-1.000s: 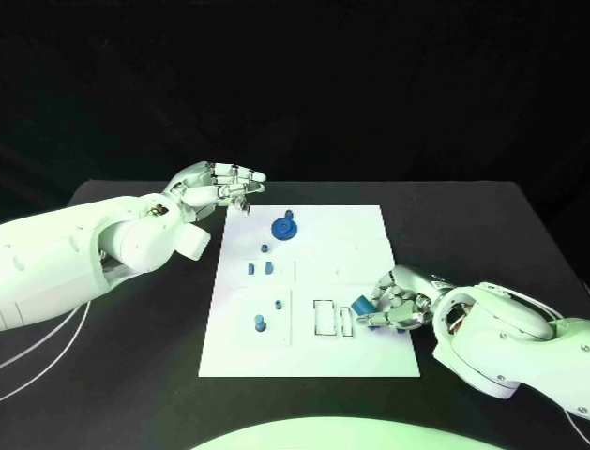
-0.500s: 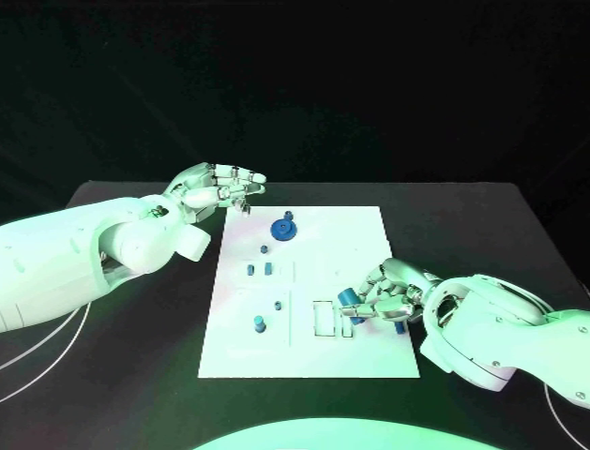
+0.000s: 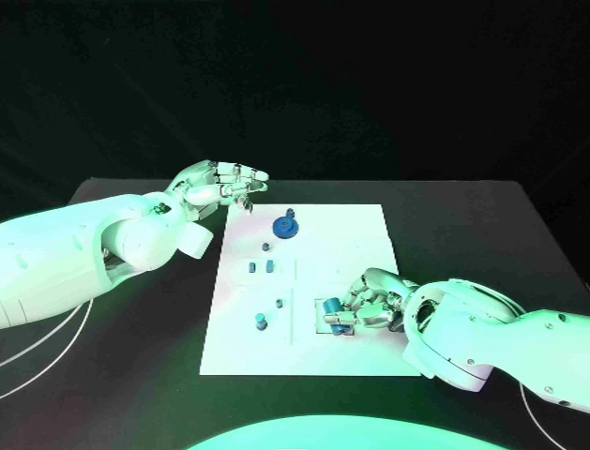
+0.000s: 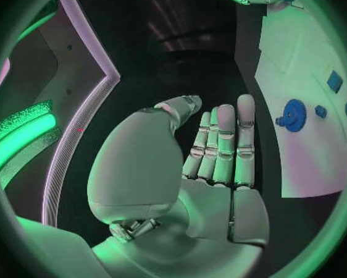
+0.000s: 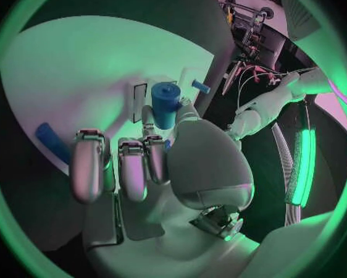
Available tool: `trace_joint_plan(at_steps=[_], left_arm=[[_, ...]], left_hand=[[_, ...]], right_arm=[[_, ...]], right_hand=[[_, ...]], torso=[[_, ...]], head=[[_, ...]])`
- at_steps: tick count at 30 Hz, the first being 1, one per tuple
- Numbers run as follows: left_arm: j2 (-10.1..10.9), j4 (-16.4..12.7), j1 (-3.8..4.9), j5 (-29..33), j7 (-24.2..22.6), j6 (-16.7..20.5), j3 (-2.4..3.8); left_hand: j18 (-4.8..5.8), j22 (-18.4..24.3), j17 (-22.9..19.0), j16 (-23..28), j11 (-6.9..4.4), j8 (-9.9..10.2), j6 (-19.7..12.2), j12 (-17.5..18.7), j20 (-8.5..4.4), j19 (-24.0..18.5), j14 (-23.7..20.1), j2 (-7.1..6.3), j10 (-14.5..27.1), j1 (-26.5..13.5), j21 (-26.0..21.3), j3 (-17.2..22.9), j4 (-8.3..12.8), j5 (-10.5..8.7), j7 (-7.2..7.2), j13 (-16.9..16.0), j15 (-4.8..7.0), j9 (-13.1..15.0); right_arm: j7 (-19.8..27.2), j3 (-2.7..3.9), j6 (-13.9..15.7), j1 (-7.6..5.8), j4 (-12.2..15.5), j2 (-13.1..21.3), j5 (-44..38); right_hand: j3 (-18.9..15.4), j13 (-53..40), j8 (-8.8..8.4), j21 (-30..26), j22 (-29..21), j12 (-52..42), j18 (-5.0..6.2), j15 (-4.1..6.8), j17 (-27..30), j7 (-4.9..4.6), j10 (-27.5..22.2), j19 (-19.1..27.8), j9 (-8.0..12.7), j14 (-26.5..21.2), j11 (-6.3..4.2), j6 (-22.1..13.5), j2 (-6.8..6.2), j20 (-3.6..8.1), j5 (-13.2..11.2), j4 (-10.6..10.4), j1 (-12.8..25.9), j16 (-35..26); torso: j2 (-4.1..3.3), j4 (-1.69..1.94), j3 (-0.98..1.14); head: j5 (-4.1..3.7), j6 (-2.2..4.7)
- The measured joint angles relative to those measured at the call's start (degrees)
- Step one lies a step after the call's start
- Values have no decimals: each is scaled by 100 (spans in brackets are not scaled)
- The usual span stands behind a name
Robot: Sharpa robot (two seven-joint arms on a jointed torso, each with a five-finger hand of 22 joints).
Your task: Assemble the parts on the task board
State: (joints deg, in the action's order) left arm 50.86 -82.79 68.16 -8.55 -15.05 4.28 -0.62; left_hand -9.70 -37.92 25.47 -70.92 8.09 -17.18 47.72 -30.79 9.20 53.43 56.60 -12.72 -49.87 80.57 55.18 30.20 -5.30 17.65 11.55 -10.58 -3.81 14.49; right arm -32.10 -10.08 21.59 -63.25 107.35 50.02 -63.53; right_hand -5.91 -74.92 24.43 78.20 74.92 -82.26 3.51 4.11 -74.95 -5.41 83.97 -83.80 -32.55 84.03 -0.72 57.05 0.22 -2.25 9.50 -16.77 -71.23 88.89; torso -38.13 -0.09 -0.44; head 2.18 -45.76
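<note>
the right robot hand (image 3: 365,305) pinches a short blue cylinder part (image 5: 165,102) at its fingertips, directly over the rectangular slots (image 3: 330,319) near the front of the task board (image 3: 349,246). the part's long axis lies roughly level, with the slot just beneath it, so i judge the coming move to be a short drop. the left robot hand (image 3: 220,186) hovers off the board's far left corner, fingers loosely extended, holding nothing. a blue gear (image 3: 285,227) lies near it. the fingers hide the slot's edge.
</note>
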Motion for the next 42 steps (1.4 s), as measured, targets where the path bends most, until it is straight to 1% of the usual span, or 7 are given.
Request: trace_joint_plan(at_steps=[18, 22, 25, 30, 35, 39, 42], left_arm=[[9, -5, 0, 0, 17, -12, 0], [13, -7, 0, 0, 21, -13, 0], [15, -9, 1, 0, 23, -14, 0], [15, -10, 1, 0, 27, -15, 0], [16, -11, 1, 0, 32, -17, 0], [17, -11, 1, 0, 37, -18, 0], [17, -11, 1, 0, 40, -18, 0]], left_hand=[[0, 5, 0, 0, 0, 0, -21, 0, 0, 0, 0, 0, 0, 0, 0, 0, 0, 0, 21, 0, 0, -1], [0, 5, 1, 0, 0, 0, -21, 0, 0, 0, 0, 0, 0, 0, 0, 0, 0, 0, 21, -1, 0, -1], [0, 4, 1, 0, 0, 0, -21, 0, 0, 0, 0, 0, 0, 0, 0, 0, 0, 0, 21, -1, 0, -1], [0, 4, 1, 0, 0, 0, -21, 0, 0, 0, 0, 0, 0, 0, 0, 0, 0, 0, 20, -1, 0, -1], [0, 4, 1, 0, 0, 0, -21, 0, 0, 0, 0, 0, 0, 0, 0, 0, 0, 0, 20, -1, 0, -2], [0, 4, 0, 0, 0, 0, -21, 0, 0, 0, 0, 1, 0, -1, 0, -1, -1, 0, 20, 0, 0, -2], [0, 4, -6, 0, 0, 0, -21, 0, 0, 0, 0, 24, 0, -24, 0, -17, -17, 0, 21, 6, 0, -2]], right_arm=[[12, 12, 13, 13, -198, -218, -71], [10, 9, 10, 18, -248, -246, -106], [1, 3, 7, 24, -279, -261, -136], [-11, 1, 0, 29, -303, -284, -197], [-23, 1, -18, 30, -317, -294, -294], [-24, 1, -33, 31, -314, -293, -376], [-24, 1, -34, 32, -286, -279, -435]], right_hand=[[-57, 0, 22, 0, -1, 0, 0, 0, 1, 25, 9, -21, -57, 0, -7, 65, -10, 20, -7, 4, 117, 0], [-135, 0, 42, 0, -1, 0, 0, 0, 1, 79, 11, -21, -52, 0, -6, 140, -23, 20, -7, -8, 271, 0], [-332, 1, 44, -21, -2, 23, 0, 0, 2, 214, 12, -21, -73, 0, -8, 275, -32, 20, -5, -5, 531, 0], [-548, 1, 88, -33, -2, 35, 0, 0, 2, 244, 12, -21, -115, 0, -8, 306, -37, 20, -5, -11, 800, 0], [-626, 1, 88, -88, -2, 89, 0, 0, 2, 218, 9, -21, -135, 0, -9, 272, -201, 20, 17, -23, 1210, 0], [-462, 1, 87, -124, 3, 111, 0, 0, 2, 222, 9, -21, -156, 0, -9, 239, -388, 20, 40, -26, 1397, 0], [-382, 1, 87, -135, 3, 111, 0, 0, 3, 220, 8, -21, -160, 0, -9, 236, -437, 20, 48, -22, 1446, 0]], torso=[[-2, 3, 1], [-3, 3, 1], [-3, 1, 0], [-1, -2, 0], [2, -3, 0], [2, -3, 2], [2, -3, 3]], head=[[24, -4], [30, -9], [32, -12], [32, -16], [31, -13], [27, -10], [26, -8]])
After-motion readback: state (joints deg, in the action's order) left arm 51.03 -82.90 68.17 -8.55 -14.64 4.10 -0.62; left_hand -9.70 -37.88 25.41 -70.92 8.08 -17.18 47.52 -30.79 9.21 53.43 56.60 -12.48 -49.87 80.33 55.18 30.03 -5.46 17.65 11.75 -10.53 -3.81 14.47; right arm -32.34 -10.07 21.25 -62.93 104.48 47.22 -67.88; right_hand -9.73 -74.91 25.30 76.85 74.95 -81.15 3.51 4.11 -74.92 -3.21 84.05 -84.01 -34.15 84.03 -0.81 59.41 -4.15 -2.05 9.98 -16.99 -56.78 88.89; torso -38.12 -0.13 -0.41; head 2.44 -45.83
